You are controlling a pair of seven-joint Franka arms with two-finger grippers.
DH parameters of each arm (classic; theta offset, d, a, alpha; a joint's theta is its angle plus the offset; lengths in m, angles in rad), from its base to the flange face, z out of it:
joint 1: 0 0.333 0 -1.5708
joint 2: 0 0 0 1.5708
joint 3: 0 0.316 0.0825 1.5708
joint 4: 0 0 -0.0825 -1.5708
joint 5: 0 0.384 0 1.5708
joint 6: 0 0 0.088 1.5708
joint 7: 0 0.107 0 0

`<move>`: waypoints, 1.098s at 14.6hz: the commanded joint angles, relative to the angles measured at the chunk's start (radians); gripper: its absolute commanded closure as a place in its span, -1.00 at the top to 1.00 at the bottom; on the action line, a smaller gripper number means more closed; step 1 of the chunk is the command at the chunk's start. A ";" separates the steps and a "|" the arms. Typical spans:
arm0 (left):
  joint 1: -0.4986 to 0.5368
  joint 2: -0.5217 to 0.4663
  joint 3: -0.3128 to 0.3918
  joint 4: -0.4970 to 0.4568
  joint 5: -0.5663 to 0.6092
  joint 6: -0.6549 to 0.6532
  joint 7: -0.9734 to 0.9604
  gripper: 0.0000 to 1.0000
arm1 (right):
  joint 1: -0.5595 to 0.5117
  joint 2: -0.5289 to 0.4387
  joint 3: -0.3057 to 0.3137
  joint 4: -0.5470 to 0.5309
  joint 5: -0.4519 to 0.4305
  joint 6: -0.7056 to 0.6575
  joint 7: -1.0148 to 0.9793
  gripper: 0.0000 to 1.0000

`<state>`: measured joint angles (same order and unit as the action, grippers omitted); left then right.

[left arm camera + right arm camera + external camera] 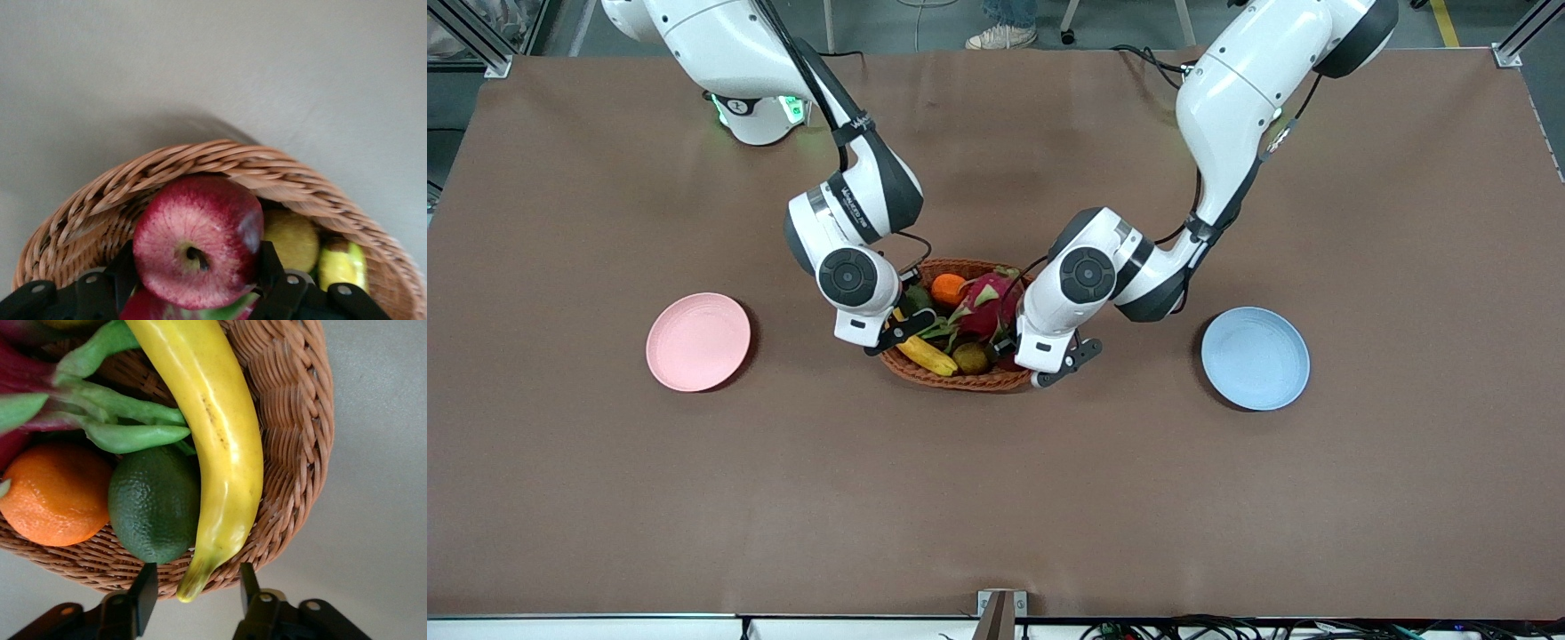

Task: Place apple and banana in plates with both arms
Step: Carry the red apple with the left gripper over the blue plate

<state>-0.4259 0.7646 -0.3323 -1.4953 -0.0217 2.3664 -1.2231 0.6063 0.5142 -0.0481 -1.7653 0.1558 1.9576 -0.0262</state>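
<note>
The dark-red apple (197,240) sits between the fingers of my left gripper (197,273), which is shut on it inside the wicker basket (200,157), at the end toward the left arm. In the front view my left gripper (1024,363) hides the apple. The yellow banana (927,354) lies in the basket along the rim nearer the front camera. My right gripper (195,590) is open, its fingers either side of the banana's (220,453) greenish stem end without touching it. The pink plate (698,341) lies toward the right arm's end and the blue plate (1255,358) toward the left arm's end. Both plates hold nothing.
The basket (960,382) stands mid-table between the plates. It also holds an orange (948,288), a pink dragon fruit (987,307), a brown kiwi (970,357) and a dark green fruit (155,503). Both arms hang low over the basket.
</note>
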 commanded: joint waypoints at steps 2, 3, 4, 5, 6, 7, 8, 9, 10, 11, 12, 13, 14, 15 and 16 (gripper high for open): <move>0.012 -0.088 0.009 0.010 0.014 -0.080 -0.015 -0.76 | 0.030 0.000 -0.010 0.003 0.004 0.003 0.008 0.06; 0.021 -0.117 0.010 0.010 0.014 -0.114 -0.010 -0.85 | 0.036 -0.002 -0.010 0.001 0.002 0.006 0.008 0.05; 0.051 -0.140 0.013 0.009 0.019 -0.145 -0.003 -0.85 | 0.039 -0.003 -0.012 0.001 0.001 0.006 0.008 0.05; 0.079 -0.168 0.013 0.001 0.026 -0.176 0.003 -0.85 | 0.046 -0.008 -0.013 0.001 -0.001 0.007 0.008 0.05; 0.100 -0.192 0.013 -0.014 0.048 -0.221 0.055 -0.85 | 0.046 -0.011 -0.013 0.001 -0.001 0.007 0.008 0.05; 0.139 -0.221 0.012 -0.037 0.081 -0.264 0.133 -0.84 | 0.044 -0.014 -0.015 0.000 -0.007 0.006 0.006 0.05; 0.178 -0.244 0.010 -0.054 0.086 -0.289 0.195 -0.83 | 0.046 -0.014 -0.013 0.001 -0.028 0.006 0.008 0.05; 0.215 -0.269 0.010 -0.074 0.088 -0.323 0.262 -0.82 | 0.044 -0.014 -0.013 0.001 -0.047 0.007 0.008 0.05; 0.249 -0.278 0.012 -0.082 0.088 -0.355 0.324 -0.81 | 0.044 -0.013 -0.013 0.000 -0.050 0.007 0.008 0.05; 0.283 -0.278 0.012 -0.086 0.088 -0.393 0.358 -0.81 | 0.044 -0.013 -0.013 0.000 -0.051 0.007 0.008 0.05; 0.304 -0.275 0.013 -0.092 0.088 -0.432 0.359 -0.82 | 0.044 -0.011 -0.015 0.001 -0.051 0.006 0.008 0.05; 0.327 -0.275 0.015 -0.121 0.098 -0.444 0.367 -0.81 | 0.044 -0.010 -0.016 0.000 -0.051 0.006 0.008 0.05; 0.354 -0.277 0.015 -0.153 0.142 -0.444 0.367 -0.81 | 0.043 -0.008 -0.016 0.000 -0.051 0.006 0.008 0.03; 0.369 -0.277 0.012 -0.186 0.204 -0.444 0.367 -0.78 | 0.043 -0.008 -0.016 0.000 -0.051 0.006 0.008 0.02; 0.380 -0.278 0.012 -0.218 0.253 -0.444 0.372 -0.77 | 0.043 -0.008 -0.016 0.000 -0.051 0.004 0.008 -0.01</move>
<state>-0.0640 0.5161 -0.3122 -1.6296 0.1517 1.9226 -0.8549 0.6385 0.5138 -0.0556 -1.7580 0.1150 1.9626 -0.0263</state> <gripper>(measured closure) 0.238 0.489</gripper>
